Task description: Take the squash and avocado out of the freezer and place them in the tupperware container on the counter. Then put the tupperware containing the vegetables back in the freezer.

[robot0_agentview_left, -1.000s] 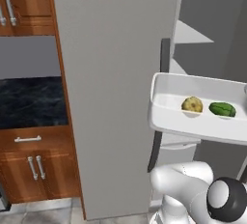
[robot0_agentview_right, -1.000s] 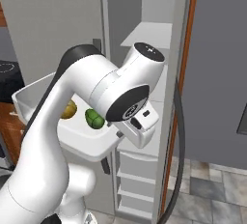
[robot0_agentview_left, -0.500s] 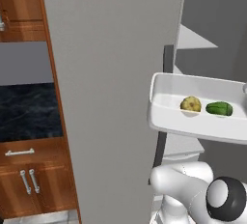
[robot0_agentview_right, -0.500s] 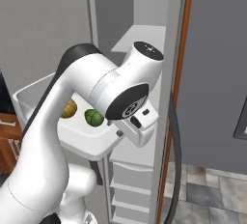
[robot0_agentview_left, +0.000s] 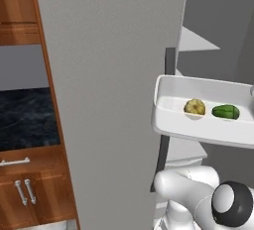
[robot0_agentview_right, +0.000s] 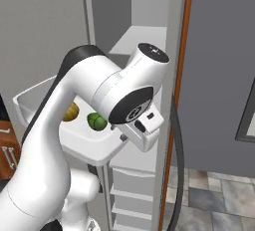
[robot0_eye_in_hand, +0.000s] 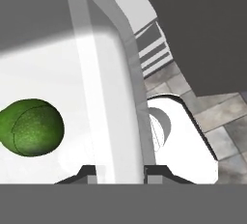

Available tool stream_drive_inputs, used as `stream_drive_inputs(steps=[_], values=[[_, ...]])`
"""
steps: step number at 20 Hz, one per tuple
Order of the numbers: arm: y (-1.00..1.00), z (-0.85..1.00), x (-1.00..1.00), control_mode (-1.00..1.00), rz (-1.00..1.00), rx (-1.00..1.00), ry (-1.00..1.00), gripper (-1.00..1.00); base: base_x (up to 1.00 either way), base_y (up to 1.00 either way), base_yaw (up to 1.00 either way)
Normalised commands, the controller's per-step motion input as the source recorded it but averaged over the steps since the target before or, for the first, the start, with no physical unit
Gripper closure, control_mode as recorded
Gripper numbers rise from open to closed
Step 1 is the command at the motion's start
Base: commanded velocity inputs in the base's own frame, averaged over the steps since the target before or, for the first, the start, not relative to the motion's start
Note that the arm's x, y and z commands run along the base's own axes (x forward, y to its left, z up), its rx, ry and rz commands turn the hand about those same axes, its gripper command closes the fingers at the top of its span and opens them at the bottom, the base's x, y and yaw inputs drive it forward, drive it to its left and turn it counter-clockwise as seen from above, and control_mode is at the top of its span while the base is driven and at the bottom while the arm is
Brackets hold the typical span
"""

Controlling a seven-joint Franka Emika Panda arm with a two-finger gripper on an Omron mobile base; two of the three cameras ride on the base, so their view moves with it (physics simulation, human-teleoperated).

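Observation:
The white tupperware container (robot0_agentview_left: 168,120) hangs level in the air in front of the open freezer (robot0_agentview_left: 213,30). Inside it lie the yellow-tan squash (robot0_agentview_left: 194,107) and, to its right, the dark-green avocado (robot0_agentview_left: 225,111). In the right base view the tupperware container (robot0_agentview_right: 94,150) sits left of my hand, with the avocado (robot0_agentview_right: 96,121) and the squash (robot0_agentview_right: 71,111) partly behind my arm. In the hand view my gripper (robot0_eye_in_hand: 120,172) is shut on the tupperware container's rim (robot0_eye_in_hand: 123,97), one fingertip (robot0_eye_in_hand: 89,171) on each side. The avocado (robot0_eye_in_hand: 31,127) lies just left of it.
The flat grey door (robot0_agentview_left: 109,75) stands shut at the left, with its dark handle strip (robot0_agentview_left: 166,105) behind the tray. Pale shelves (robot0_agentview_right: 137,46) fill the freezer's inside. The dark counter (robot0_agentview_left: 25,117) and wooden cabinets (robot0_agentview_left: 25,189) lie far left. Tiled floor (robot0_agentview_right: 214,195) shows at the lower right.
Both base views have shifted: the grey door and cabinets slid left in the picture, so the base has driven. The tray with both vegetables keeps its place in my grip.

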Motion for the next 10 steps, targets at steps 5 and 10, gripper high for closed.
stream_drive_inputs(steps=[5,10], values=[[0.00,0.02,-0.07,-1.00,-0.05,0.00,0.00,1.00,0.00,-0.01,-0.04],[0.06,0.31,-0.08,-1.00,-0.13,0.00,-0.07,1.00,0.00,0.00,0.00]])
